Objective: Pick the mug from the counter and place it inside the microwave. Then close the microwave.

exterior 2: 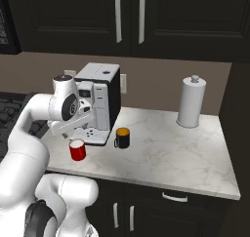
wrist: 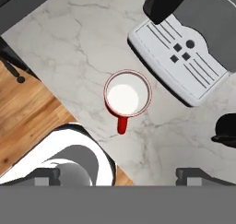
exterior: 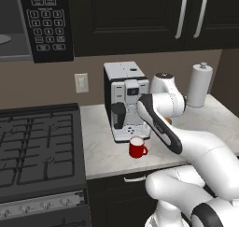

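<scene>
The mug [wrist: 127,97] stands upright on the counter [wrist: 83,43], straight below the gripper [wrist: 117,177] and apart from it, its white inside facing up at the hand camera and its small handle pointing back toward the gap between the spread fingertips [wrist: 193,176]. The jaws stand wide apart and hold nothing. In the left base view the mug [exterior: 137,147] sits near the counter's [exterior: 102,151] front edge, just in front of the coffee machine's [exterior: 123,100] drip tray, with the hand hanging above it. Beyond the gripper, past the mug, lies that white slotted drip tray [wrist: 177,64]; off to one side of the gripper a black cup [wrist: 227,131] shows at the frame edge. From the right base view the mug [exterior 2: 77,149] stands beside the black cup [exterior 2: 122,138] with its orange inside, the mug in front of the coffee machine [exterior 2: 97,102] and the cup to the machine's right. A white canister [exterior 2: 190,102] stands well away at the back of the counter [exterior 2: 171,153]. The microwave [exterior: 37,20] hangs up high, far from the gripper, above the stove [exterior: 37,146], its door open so the grey turntable [exterior: 3,39] shows beside the keypad.
</scene>
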